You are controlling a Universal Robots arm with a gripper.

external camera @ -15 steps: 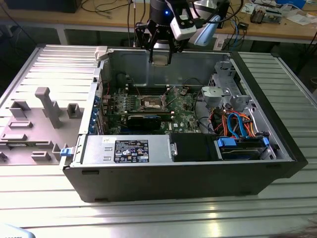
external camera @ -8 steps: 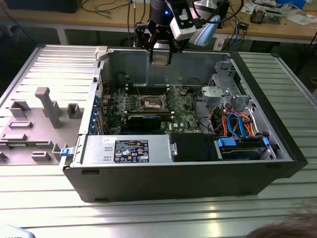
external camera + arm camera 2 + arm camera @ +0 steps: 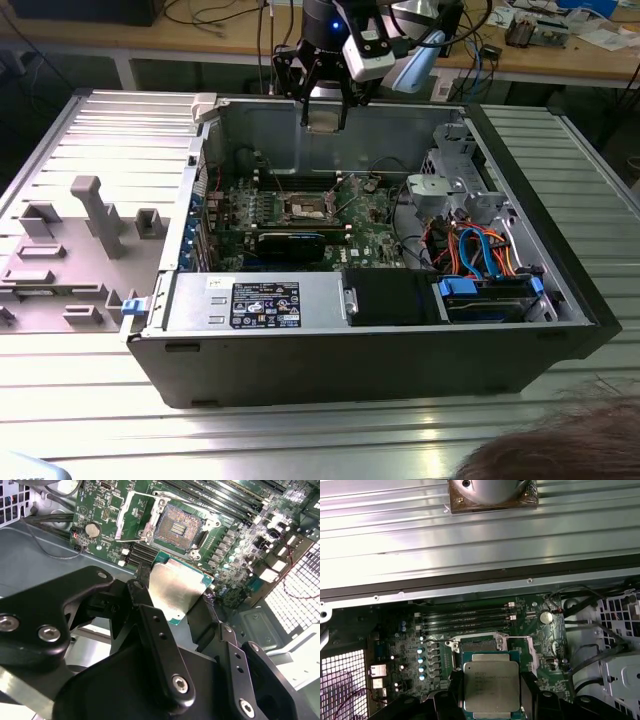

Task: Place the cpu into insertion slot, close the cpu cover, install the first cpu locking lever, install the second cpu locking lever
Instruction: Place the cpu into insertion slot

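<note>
My gripper point(image 3: 324, 112) hangs above the back wall of the open computer case, shut on the cpu point(image 3: 322, 116). In both wrist views the cpu point(image 3: 175, 592) point(image 3: 492, 685) is a flat silvery square clamped by its edges between the black fingers point(image 3: 145, 587). The insertion slot point(image 3: 177, 527) point(image 3: 305, 208) lies open and bare on the green motherboard point(image 3: 240, 555), well below the chip. The cpu cover point(image 3: 129, 517) stands swung open beside the socket.
Memory slots point(image 3: 465, 620) run beside the socket. A drive cage point(image 3: 455, 185) and coloured cables point(image 3: 480, 255) fill the case on the exterior view's right. A grey fixture plate point(image 3: 80, 240) lies to the left. A person's head point(image 3: 560, 450) shows at the front.
</note>
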